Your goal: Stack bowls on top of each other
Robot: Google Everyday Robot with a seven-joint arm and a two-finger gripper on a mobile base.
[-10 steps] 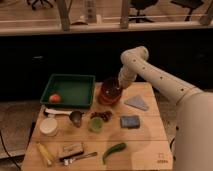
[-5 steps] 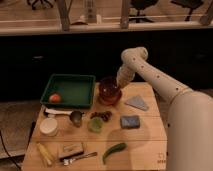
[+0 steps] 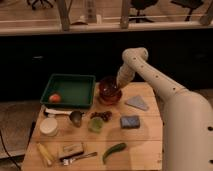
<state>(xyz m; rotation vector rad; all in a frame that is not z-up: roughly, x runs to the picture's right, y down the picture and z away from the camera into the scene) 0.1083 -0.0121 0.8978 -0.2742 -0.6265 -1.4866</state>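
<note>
Toward twelve o'clock on the light wooden table (image 3: 145,142), the gripper (image 3: 118,83) hangs at the end of the white arm (image 3: 152,76), low over the right rim of the bowls. Whether it grips anything or how wide it stands I cannot tell; its tip merges with the rim behind it. Directly under it the dark brown glossy bowl (image 3: 106,85) appears to sit inside the orange-red round bowl (image 3: 113,98), the pair near the table's far edge.

At nine o'clock from the bowls lies a green rectangular tray (image 3: 75,82) holding a small orange fruit (image 3: 55,98). At four o'clock from them rests a grey-blue triangular cloth (image 3: 137,103), and beyond it a blue square sponge (image 3: 130,121). At six o'clock are dark grapes (image 3: 102,115) and a small green cup (image 3: 95,124). Farther out, toward seven and eight o'clock, stand a metal scoop (image 3: 76,118) and a white round tub (image 3: 49,126); a green pepper (image 3: 115,150) and a yellow corn cob (image 3: 45,154) lie near the front edge.

Behind the table runs a dark wall beneath a pale ledge with upright posts.
</note>
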